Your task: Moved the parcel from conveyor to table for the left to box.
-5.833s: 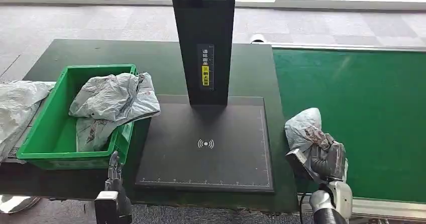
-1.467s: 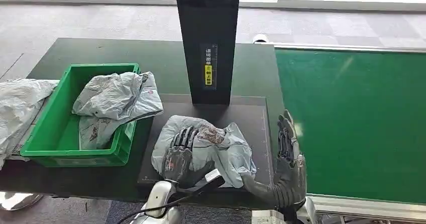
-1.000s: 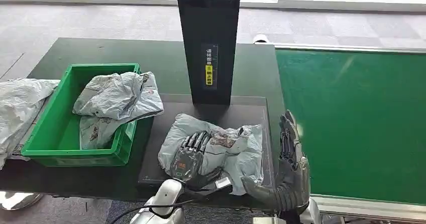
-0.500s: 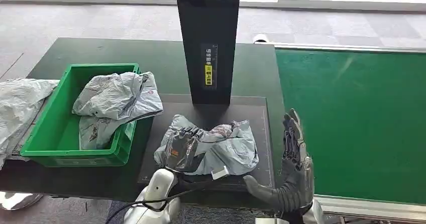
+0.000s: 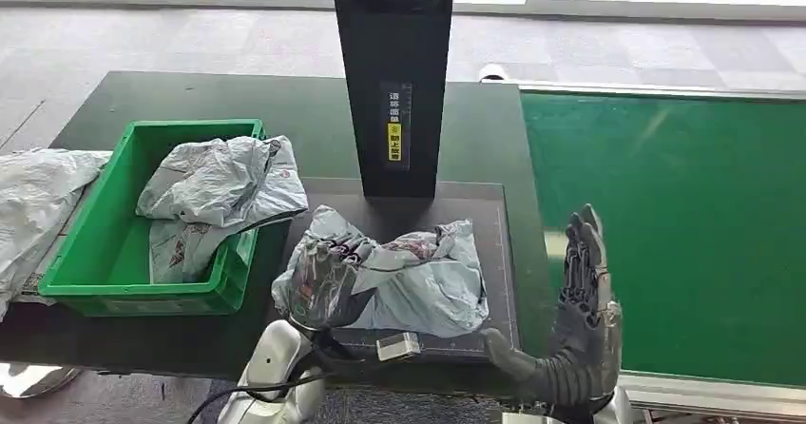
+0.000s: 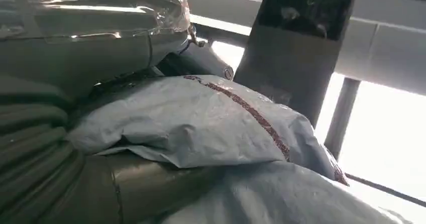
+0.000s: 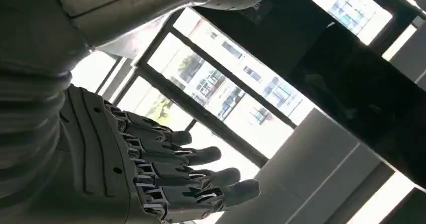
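Note:
The grey plastic parcel (image 5: 409,277) lies crumpled on the black scanner mat (image 5: 499,217), in front of the black post. My left hand (image 5: 318,279) grips the parcel's left end, with the bag bunched around its dark fingers. In the left wrist view the parcel (image 6: 201,128) bulges over the hand's grey cover (image 6: 30,148). My right hand (image 5: 582,296) stands open and upright to the right of the mat, apart from the parcel, over the seam between table and conveyor. The right wrist view shows its fingers (image 7: 171,179) spread and holding nothing.
A green box (image 5: 71,253) at the left holds another grey parcel (image 5: 219,188) that hangs over its right rim. A loose grey bag (image 5: 38,201) lies further left. The black post (image 5: 394,72) rises behind the mat. The green conveyor (image 5: 684,224) runs along the right.
My left hand has closed on the parcel's left end and drawn it a little towards the green box. My right hand has moved right, away from the parcel, staying open.

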